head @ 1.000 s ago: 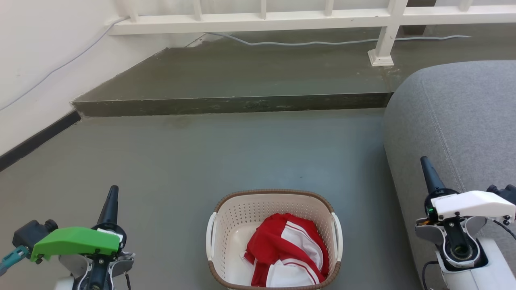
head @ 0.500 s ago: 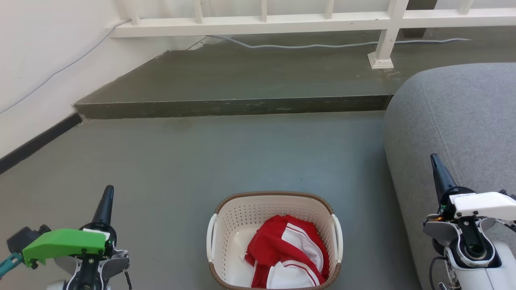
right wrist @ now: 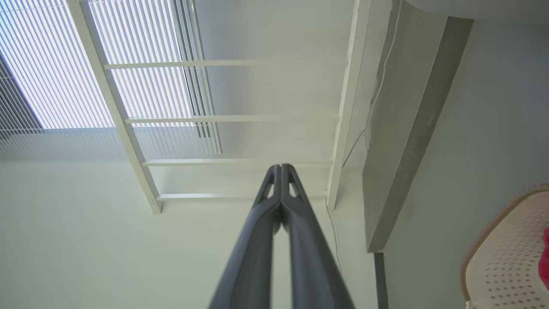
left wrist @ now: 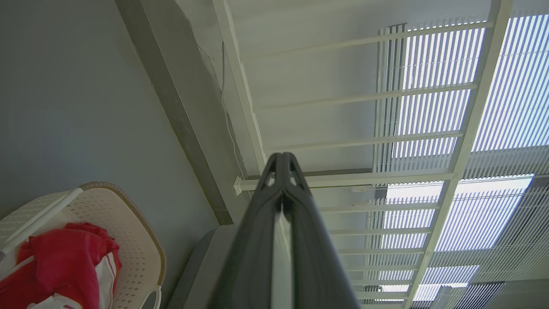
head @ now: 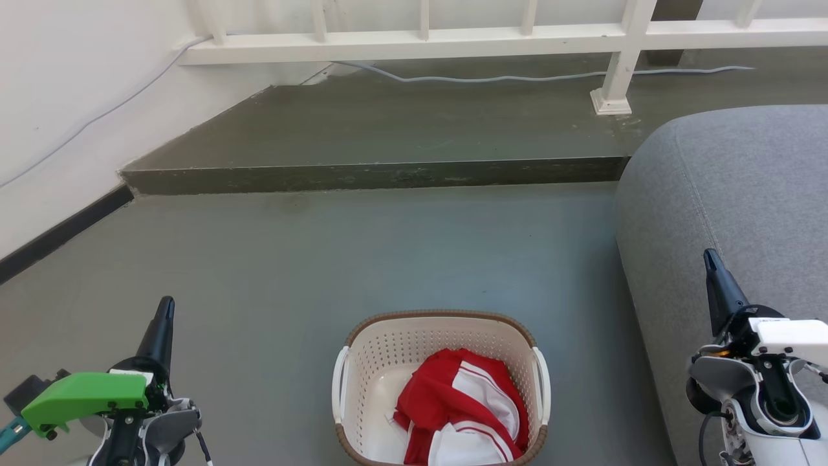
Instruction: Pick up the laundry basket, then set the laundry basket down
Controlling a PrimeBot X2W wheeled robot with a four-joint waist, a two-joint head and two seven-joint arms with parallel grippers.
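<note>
The laundry basket [head: 388,353], cream perforated plastic with a brown woven-look rim and white side handles, stands on the grey floor at the bottom centre of the head view, holding a red and white garment [head: 456,414]. My left gripper [head: 165,307] is shut, well to the basket's left and apart from it. My right gripper [head: 710,257] is shut too, off to the basket's right over the sofa edge. In the left wrist view the left gripper [left wrist: 282,158] has its tips together, with the basket [left wrist: 141,240] at lower left. The right gripper [right wrist: 281,168] also shows closed tips, with the basket [right wrist: 506,262] at lower right.
A grey sofa [head: 744,194] takes up the right side, close to the basket. A raised concrete step [head: 375,171] crosses the floor ahead, with a white railing [head: 420,39] and a cable [head: 485,77] beyond. A white wall [head: 58,97] runs along the left.
Both grippers have shifted outward in the head view. The whole picture has slid slightly downward, so the camera has moved. The basket still stands on the floor.
</note>
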